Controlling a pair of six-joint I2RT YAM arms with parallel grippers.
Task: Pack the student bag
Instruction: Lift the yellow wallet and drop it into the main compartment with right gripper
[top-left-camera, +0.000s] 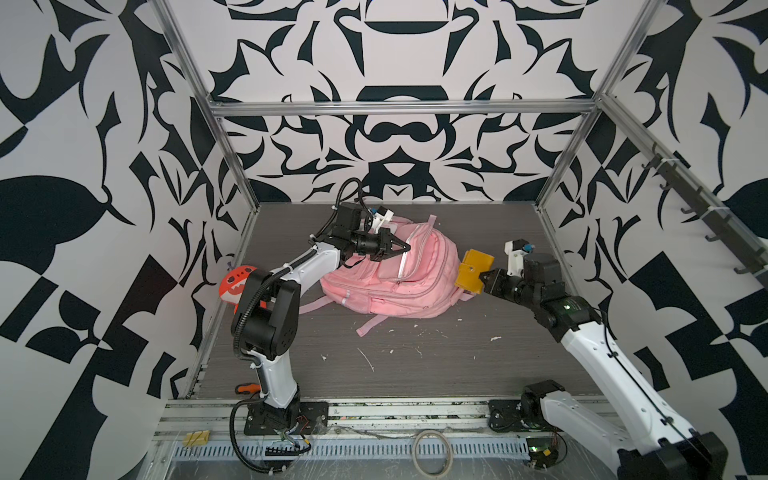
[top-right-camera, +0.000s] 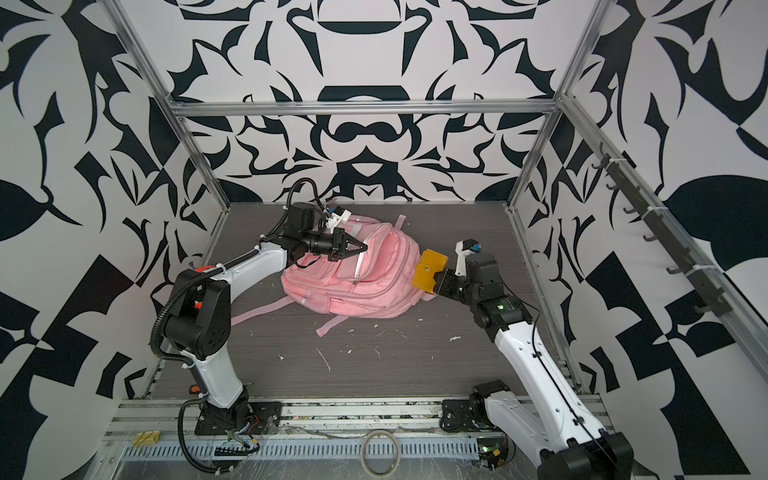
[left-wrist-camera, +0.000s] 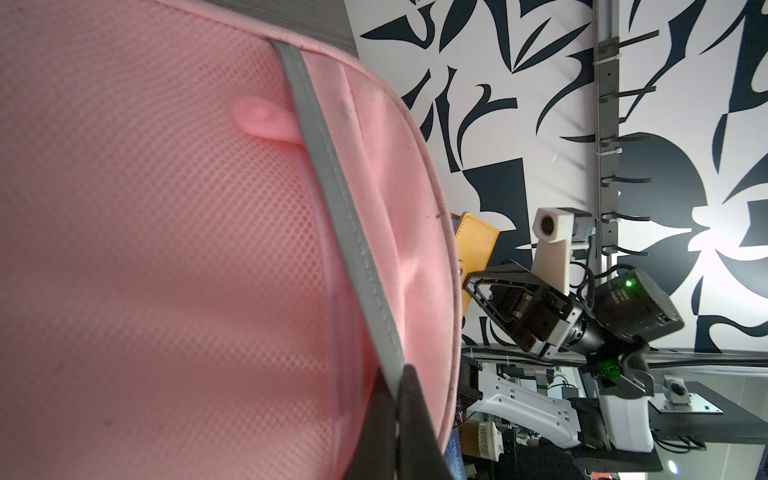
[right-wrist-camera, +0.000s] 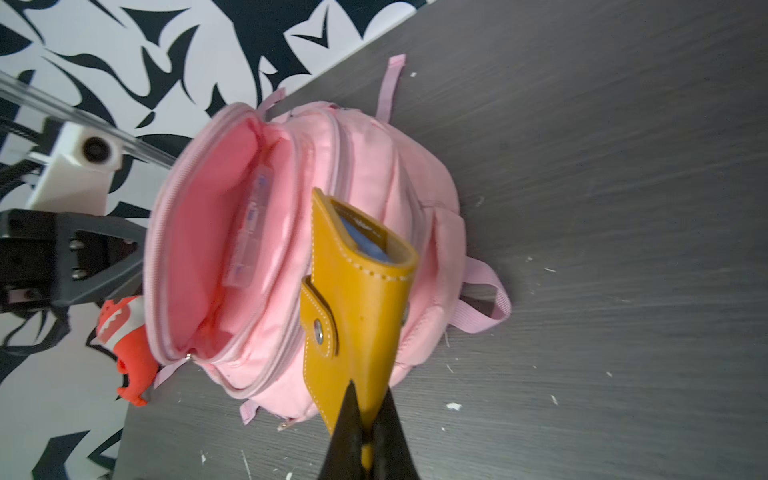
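Patterned walls (top-left-camera: 395, 62), grey desk (top-left-camera: 415, 365): partly packed

In a top view student bag (top-left-camera: 399, 291) lies mid-frame, yellow wallet (top-left-camera: 473, 268) clamped in right fingers (top-left-camera: 487, 277) just beside it, orange plush (top-left-camera: 232, 286) unpacked at left; left wrist: left fingers (left-wrist-camera: 415, 432) pinch bag's grey strip (left-wrist-camera: 332, 174); right wrist: clear case (right-wrist-camera: 245, 232) inside open pocket (right-wrist-camera: 199, 232).

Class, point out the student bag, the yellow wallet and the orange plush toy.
student bag (top-left-camera: 399, 297): in a top view, lower front pocket.
yellow wallet (right-wrist-camera: 365, 299): right wrist view, leather face.
orange plush toy (right-wrist-camera: 133, 357): right wrist view, orange body.
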